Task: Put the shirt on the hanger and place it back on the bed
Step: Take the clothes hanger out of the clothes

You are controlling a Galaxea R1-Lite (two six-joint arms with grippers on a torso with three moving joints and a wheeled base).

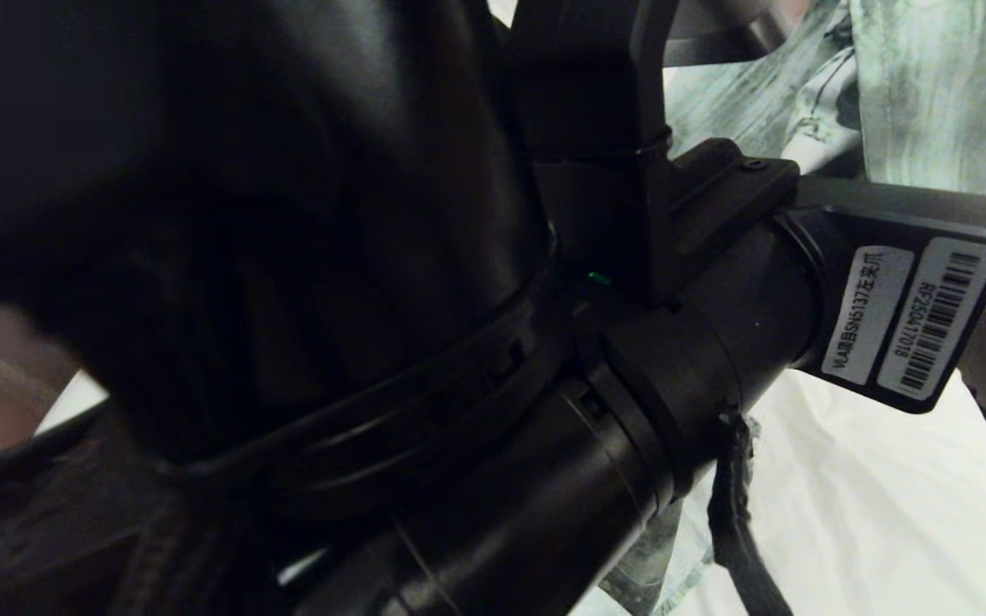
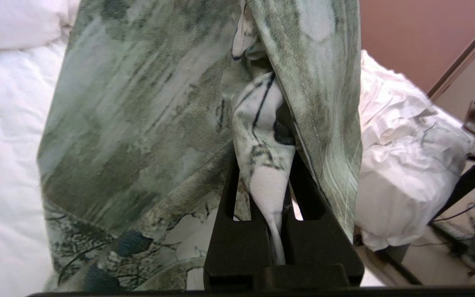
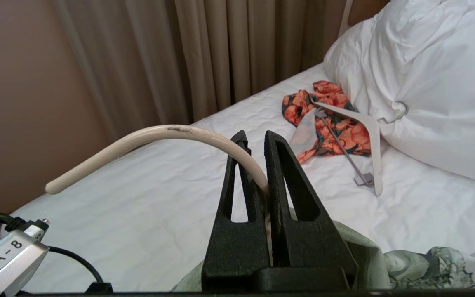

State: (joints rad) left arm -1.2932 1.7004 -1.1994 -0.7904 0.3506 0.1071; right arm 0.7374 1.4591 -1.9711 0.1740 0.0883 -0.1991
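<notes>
Left gripper (image 2: 268, 181) is clamped on a twisted white fold of the shirt (image 2: 138, 123); green-and-white cloth hangs across the middle of the left wrist frame, over the bed (image 2: 2, 136). Right gripper (image 3: 254, 142) is closed on the hanger (image 3: 155, 134): its cream shoulder arm arcs to the left of that frame, with shirt fabric bunched at lower right under the fingers. Farther off, upper right, an orange floral garment (image 3: 324, 103) and a white hanger (image 3: 369, 136) lie beside a pillow (image 3: 427, 82). Head view: left arm (image 1: 330, 299) blocks most of the frame.
</notes>
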